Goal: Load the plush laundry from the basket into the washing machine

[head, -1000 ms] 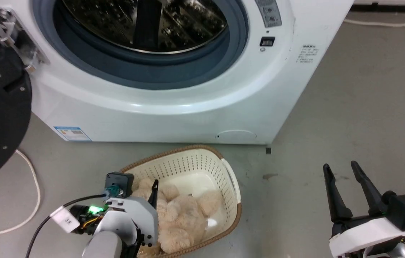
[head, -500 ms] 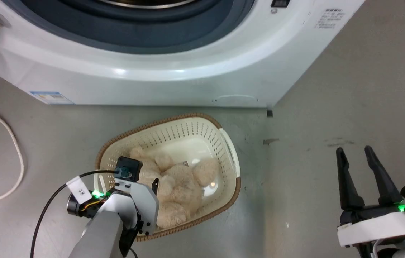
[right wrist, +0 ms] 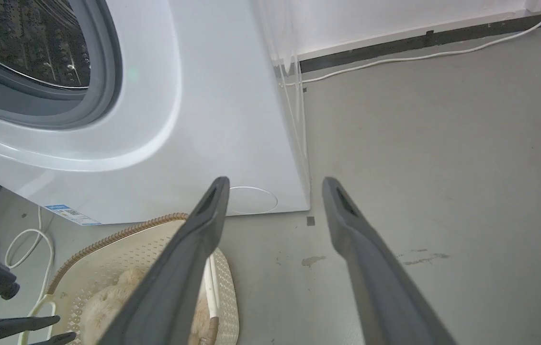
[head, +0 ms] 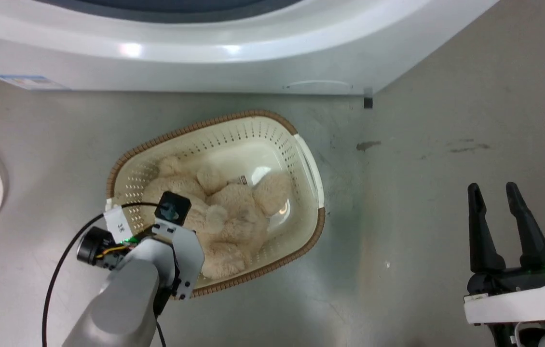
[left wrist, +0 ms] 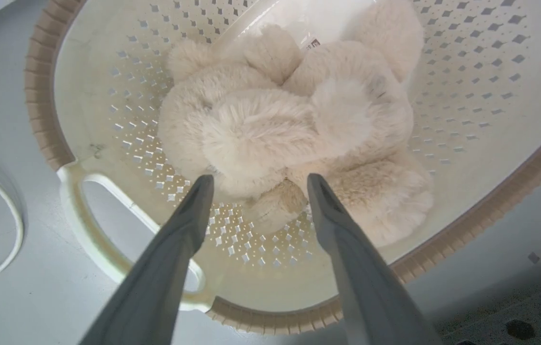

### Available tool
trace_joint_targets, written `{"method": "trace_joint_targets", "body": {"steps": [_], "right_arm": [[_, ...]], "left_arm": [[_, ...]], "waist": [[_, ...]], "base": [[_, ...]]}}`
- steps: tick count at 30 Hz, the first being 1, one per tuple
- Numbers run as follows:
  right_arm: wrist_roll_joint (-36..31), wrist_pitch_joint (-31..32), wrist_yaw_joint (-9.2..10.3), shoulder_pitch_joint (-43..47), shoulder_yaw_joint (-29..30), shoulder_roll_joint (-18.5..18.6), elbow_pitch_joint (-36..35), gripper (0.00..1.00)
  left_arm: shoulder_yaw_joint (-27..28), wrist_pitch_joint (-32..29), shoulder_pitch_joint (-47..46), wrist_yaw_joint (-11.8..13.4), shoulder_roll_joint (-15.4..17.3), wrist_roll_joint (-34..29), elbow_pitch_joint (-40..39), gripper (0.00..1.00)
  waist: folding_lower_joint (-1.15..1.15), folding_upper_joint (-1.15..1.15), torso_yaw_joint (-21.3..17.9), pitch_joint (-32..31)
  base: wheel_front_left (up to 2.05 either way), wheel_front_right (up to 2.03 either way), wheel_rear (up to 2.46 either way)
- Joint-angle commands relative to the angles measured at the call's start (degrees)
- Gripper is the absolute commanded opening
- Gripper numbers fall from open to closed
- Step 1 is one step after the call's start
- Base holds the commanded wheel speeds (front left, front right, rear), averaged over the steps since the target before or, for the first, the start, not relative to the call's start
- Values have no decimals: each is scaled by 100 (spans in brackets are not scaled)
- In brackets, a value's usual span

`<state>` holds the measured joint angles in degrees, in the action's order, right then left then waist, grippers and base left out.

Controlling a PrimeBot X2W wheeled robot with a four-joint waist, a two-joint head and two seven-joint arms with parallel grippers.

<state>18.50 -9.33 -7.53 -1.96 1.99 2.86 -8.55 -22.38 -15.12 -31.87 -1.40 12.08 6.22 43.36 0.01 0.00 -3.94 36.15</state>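
Plush laundry (head: 226, 212), a fluffy cream-beige stuffed toy with rounded limbs and shaggy fur, lies curled up inside the basket (head: 234, 140), an oval cream plastic tub with perforated sides and a brown woven-look rim, and fills much of its bottom. The basket stands on the grey floor (head: 422, 120). Just beyond the basket's far side rises the washing machine (head: 234, 67), a large white front-loader, with a narrow strip of floor between the two. The left tool (left wrist: 258, 178) hangs over the basket's near-left end, beside the basket's white handle (left wrist: 91, 235). Its two long dark fingers are spread apart and point down into the basket, their tips at the edge of the toy's fur. They grip nothing, and whether they touch the fur cannot be told. The right tool (head: 493, 188) is well apart from the basket on its right, over bare floor, its fingers likewise parted and empty.
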Motion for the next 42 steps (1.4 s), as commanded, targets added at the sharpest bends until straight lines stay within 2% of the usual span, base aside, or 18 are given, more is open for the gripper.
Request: {"method": "trace_joint_targets", "body": {"steps": [1, 15, 25, 26, 27, 28, 42], "right_arm": [[92, -70, 2, -99, 23, 1, -81, 100], [485, -236, 3, -132, 71, 1, -357, 100], [730, -356, 4, -199, 60, 1, -438, 100], [756, -368, 4, -208, 60, 1, -447, 100], [781, -380, 4, -216, 62, 1, -455, 100], [806, -392, 4, -225, 64, 1, -461, 100], [1205, -558, 4, -532, 5, 1, -167, 100]], "left_arm": [[-106, -46, -199, 54, 49, -14, 158, 100], [-571, 238, -911, 156, 118, 116, 849, 100], [-931, 465, -1426, 24, 81, 262, 1451, 100], [-961, 467, -1475, 0, 72, 288, 1523, 92], [-995, 476, -1527, -22, 62, 310, 1591, 44], [-1039, 492, -1578, -54, 53, 323, 1654, 0], [-1581, 732, -2112, -370, -123, 622, 2587, 0]], "waist": [[-1, 0, -19, 182], [-1, 0, -94, 948], [-1, 0, -134, 1433], [-1, 0, -140, 1477], [-1, 0, -145, 1522], [-1, 0, -149, 1566], [-1, 0, -48, 1724]], "base": [[0, 0, 0], [0, 0, 0], [0, 0, 0], [0, 0, 0], [0, 0, 0], [0, 0, 0], [0, 0, 0]]}}
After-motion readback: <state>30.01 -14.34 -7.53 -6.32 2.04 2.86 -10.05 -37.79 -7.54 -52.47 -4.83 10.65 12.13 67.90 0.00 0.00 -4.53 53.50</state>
